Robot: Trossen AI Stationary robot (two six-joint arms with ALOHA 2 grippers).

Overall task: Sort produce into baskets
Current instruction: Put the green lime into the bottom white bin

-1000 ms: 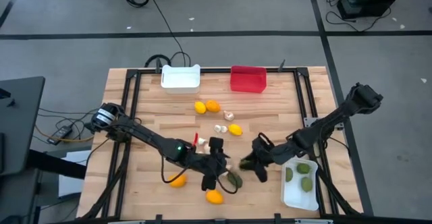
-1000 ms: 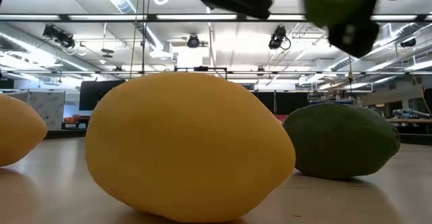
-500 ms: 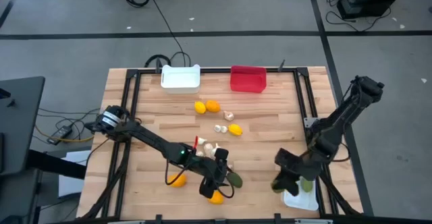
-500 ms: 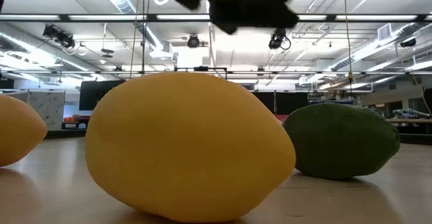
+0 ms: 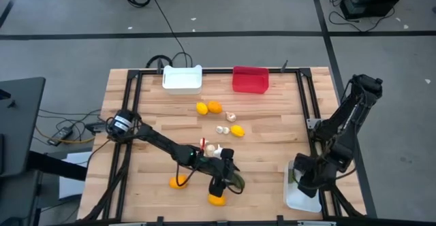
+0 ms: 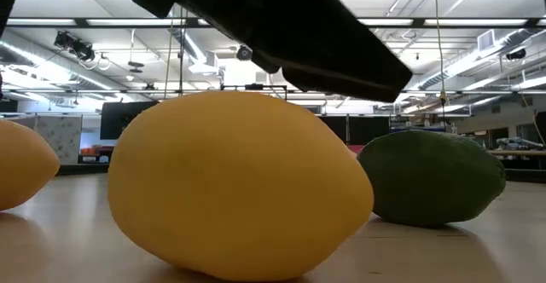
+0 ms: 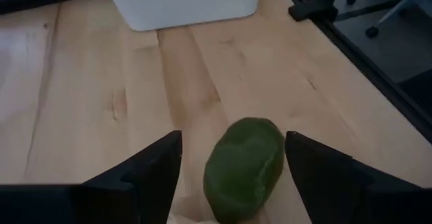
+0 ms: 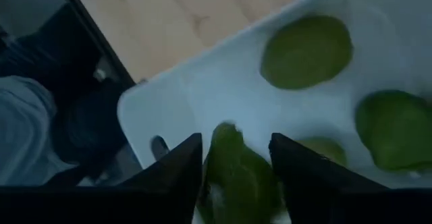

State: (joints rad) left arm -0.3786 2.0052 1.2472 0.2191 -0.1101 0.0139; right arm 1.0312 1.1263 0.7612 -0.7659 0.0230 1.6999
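A dark green oval fruit [image 7: 244,170] lies on the table, and my left gripper [image 7: 233,140] is open with one finger on each side of it, a gap showing on both sides. From above it sits at the table's near middle [image 5: 227,173]. My right gripper [image 8: 236,140] is letting go of another green fruit [image 8: 236,177] over the white tray [image 8: 202,82] at the near right [image 5: 294,200]. In that tray lie three green fruits [image 8: 307,52]. My right gripper is loosening its two fingers from the green fruit's two sides [image 8: 210,170]. The fingers point down from above. The fruit is lifted clear, just over the white tray's floor near one corner.
A white tray [image 5: 182,78] and a red tray [image 5: 250,79] stand at the far edge. Orange and yellow fruits [image 5: 215,107] and garlic bulbs [image 5: 221,128] lie mid-table. Two orange fruits [image 5: 178,181] [image 5: 216,199] lie near my left gripper. A yellow fruit [image 6: 239,185] fills the low view.
My right gripper has carried its green fruit from mid-table toward the near right corner, and it now hangs over the white tray. My left gripper has moved a little toward the near edge and down, and now stands around the green fruit on the table.
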